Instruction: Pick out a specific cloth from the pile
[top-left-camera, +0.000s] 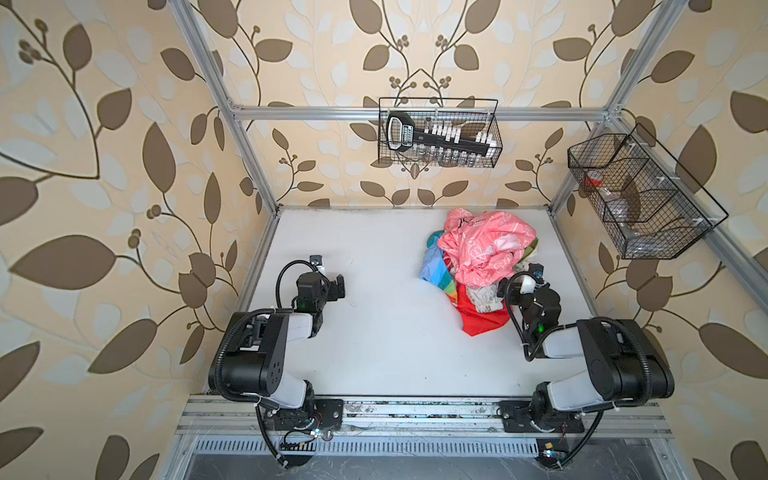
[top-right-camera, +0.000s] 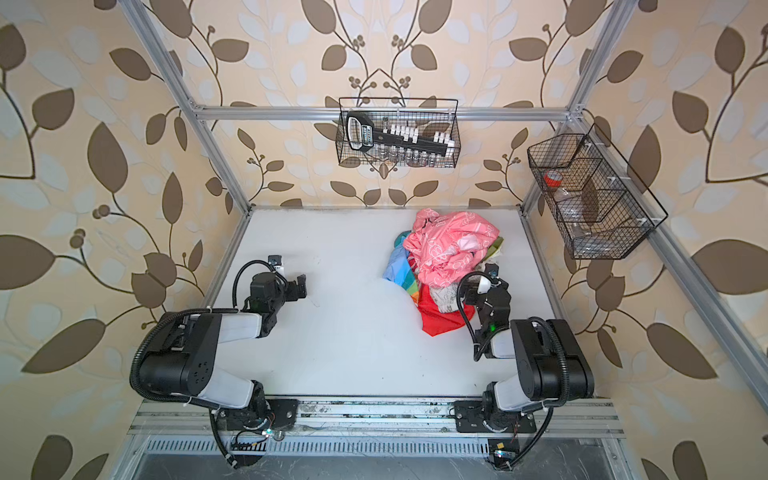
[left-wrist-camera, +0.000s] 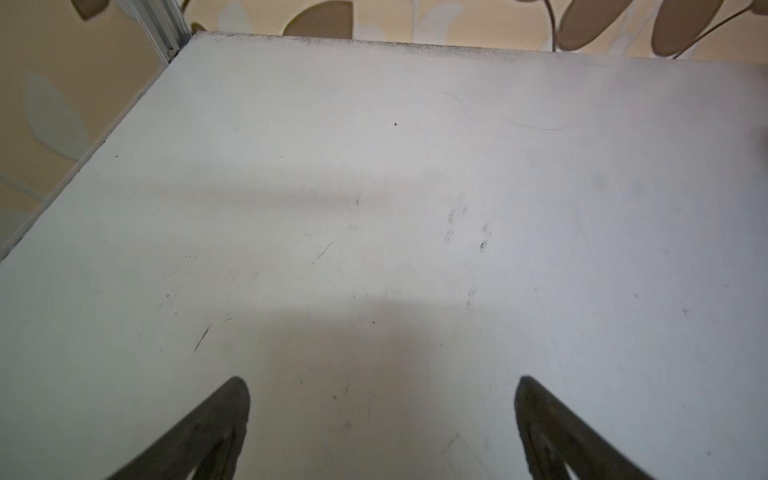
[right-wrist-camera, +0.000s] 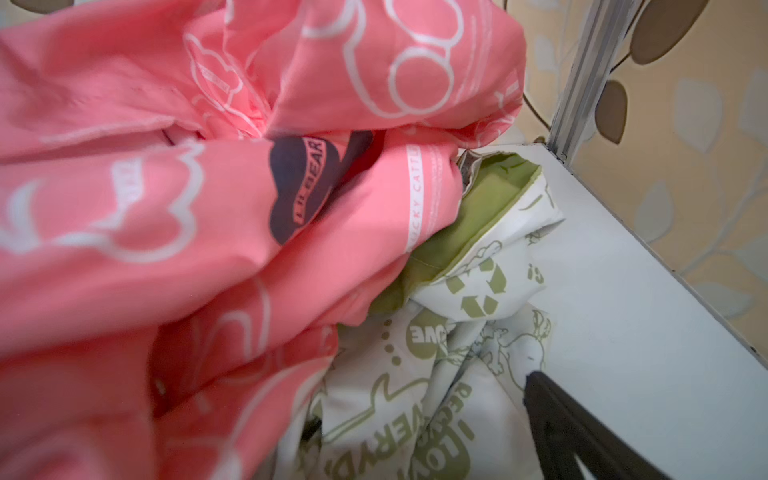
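While wide-jawed, right hand (right-wrist-camera: 386, 380) against the pile (top-left-camera: 486, 245).

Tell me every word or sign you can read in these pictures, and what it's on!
"BEAR", on a dark patch of the pink cloth; letters before it blurred.
"UCKY CATT", on that cloth's white strip; ends hidden.
Recycling arrows sign, on the cream cloth.
"EVERYD", same cream cloth; rest folded away.
Black tool label: too small.
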